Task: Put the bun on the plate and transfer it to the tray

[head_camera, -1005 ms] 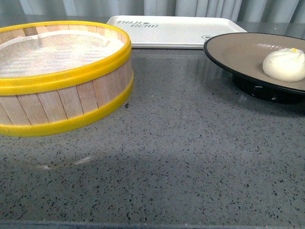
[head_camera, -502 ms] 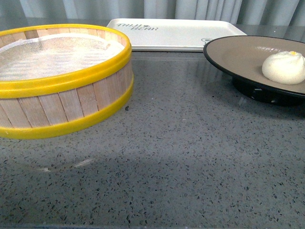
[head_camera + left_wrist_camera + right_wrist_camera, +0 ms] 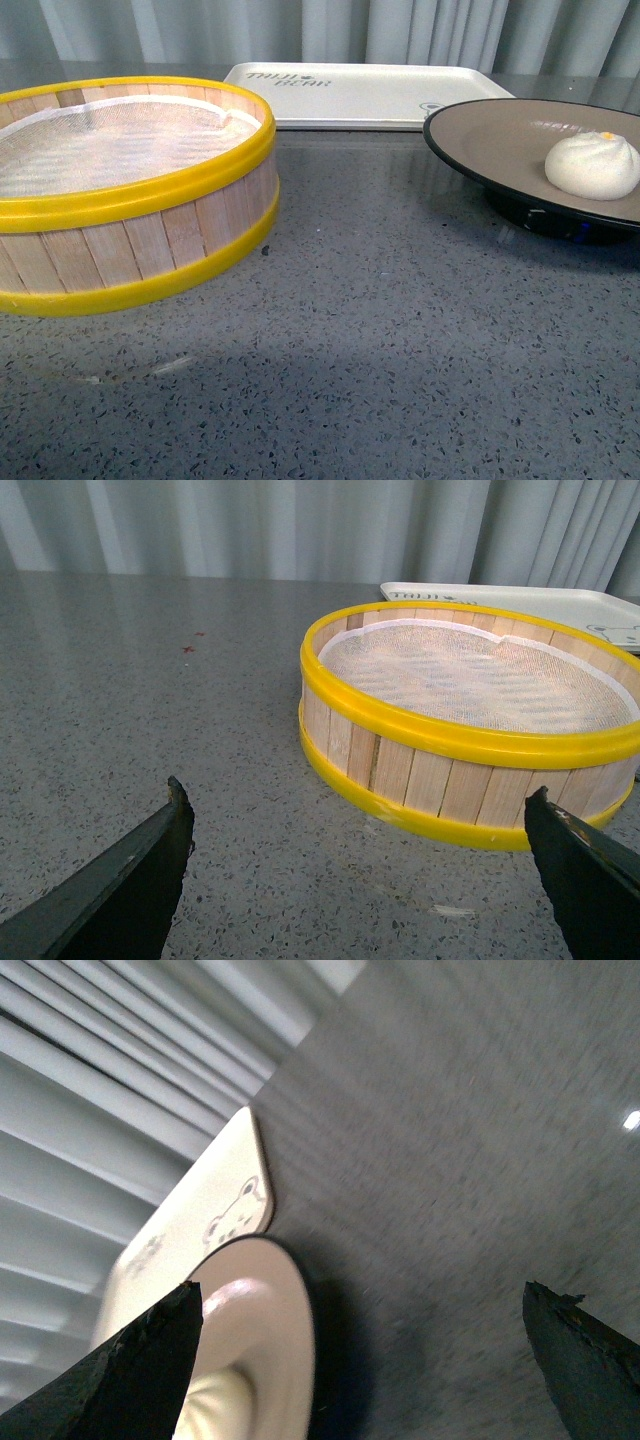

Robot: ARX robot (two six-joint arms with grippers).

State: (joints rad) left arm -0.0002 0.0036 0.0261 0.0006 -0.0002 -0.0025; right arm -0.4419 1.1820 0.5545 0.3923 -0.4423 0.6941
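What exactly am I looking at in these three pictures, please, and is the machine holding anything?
This is a robot with two arms, each ending in two fingers. One picture comes from a camera on its body, looking forward; the arms do not show there. The other two come from cameras on each wrist. On the grey speckled table stand a wooden steamer basket with yellow rims and a cloth lining, a black-rimmed plate carrying a white bun, and behind them a white tray. The dark wedges at the lower corners of the wrist pictures are the left fingers and the right fingers. Both pairs are spread wide, holding nothing.
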